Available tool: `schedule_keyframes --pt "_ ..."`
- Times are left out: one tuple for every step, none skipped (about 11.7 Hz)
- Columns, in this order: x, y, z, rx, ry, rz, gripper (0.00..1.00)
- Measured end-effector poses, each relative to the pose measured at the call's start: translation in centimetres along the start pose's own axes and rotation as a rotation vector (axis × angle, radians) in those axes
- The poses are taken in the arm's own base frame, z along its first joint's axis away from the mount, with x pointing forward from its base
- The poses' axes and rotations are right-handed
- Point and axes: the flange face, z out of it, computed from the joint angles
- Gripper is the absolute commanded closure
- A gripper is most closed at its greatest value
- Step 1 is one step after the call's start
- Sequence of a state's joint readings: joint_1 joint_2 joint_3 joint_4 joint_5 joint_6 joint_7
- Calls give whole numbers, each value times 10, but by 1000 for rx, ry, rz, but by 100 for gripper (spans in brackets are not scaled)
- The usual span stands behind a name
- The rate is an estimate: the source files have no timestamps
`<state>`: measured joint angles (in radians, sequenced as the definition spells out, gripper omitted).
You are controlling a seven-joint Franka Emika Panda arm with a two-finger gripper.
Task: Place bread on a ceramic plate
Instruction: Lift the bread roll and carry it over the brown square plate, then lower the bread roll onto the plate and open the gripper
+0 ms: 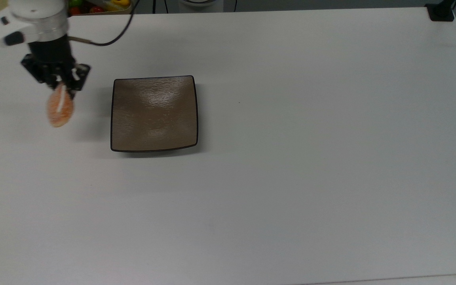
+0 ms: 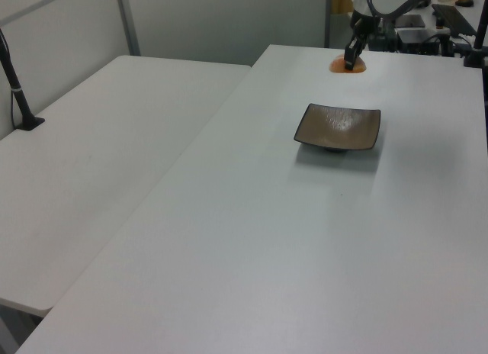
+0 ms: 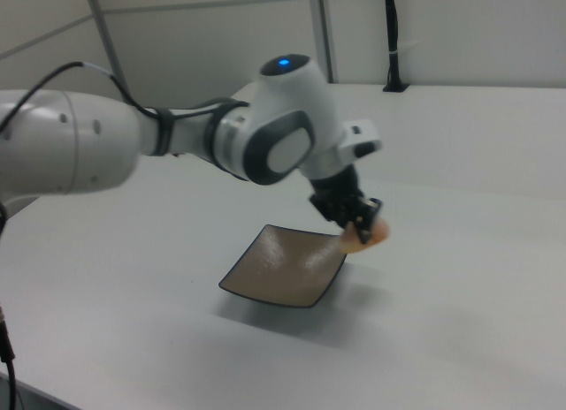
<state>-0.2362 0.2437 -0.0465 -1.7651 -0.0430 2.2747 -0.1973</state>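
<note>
The bread hangs at the upper left of the top view, pinched between the closed fingers of the gripper, above the white counter. Just to its right in the top view sits the ceramic plate, bare.

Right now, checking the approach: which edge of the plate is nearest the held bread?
The ceramic plate's edge on the top view's left. The bread, hanging from the gripper, is beside that edge, off the plate, over the table.
</note>
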Motion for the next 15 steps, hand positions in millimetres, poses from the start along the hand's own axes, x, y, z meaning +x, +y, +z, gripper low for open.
schedule_keyframes --pt "-5 -28 -7 16 -19 -24 71" --pt "-9 -55 -10 31 -45 -43 71" --pt "-12 -77 -8 42 -65 -56 68" --pt "-16 -96 -2 51 -85 -68 66" --pt "-21 -109 6 57 -103 -78 60" --pt "-26 -119 16 61 -125 -89 51" --pt "-30 -127 26 64 -146 -101 44" --pt "-32 -137 37 67 -164 -114 31" --pt "-33 -144 46 69 -180 -123 24" --pt "-34 -148 53 70 -191 -130 17" --pt "-35 -149 56 70 -197 -132 13" --pt "-35 -149 57 70 -197 -132 5" --pt "-34 -149 56 70 -195 -132 0" --pt "-33 -149 54 69 -191 -131 0" --pt "-31 -149 52 68 -186 -124 0"
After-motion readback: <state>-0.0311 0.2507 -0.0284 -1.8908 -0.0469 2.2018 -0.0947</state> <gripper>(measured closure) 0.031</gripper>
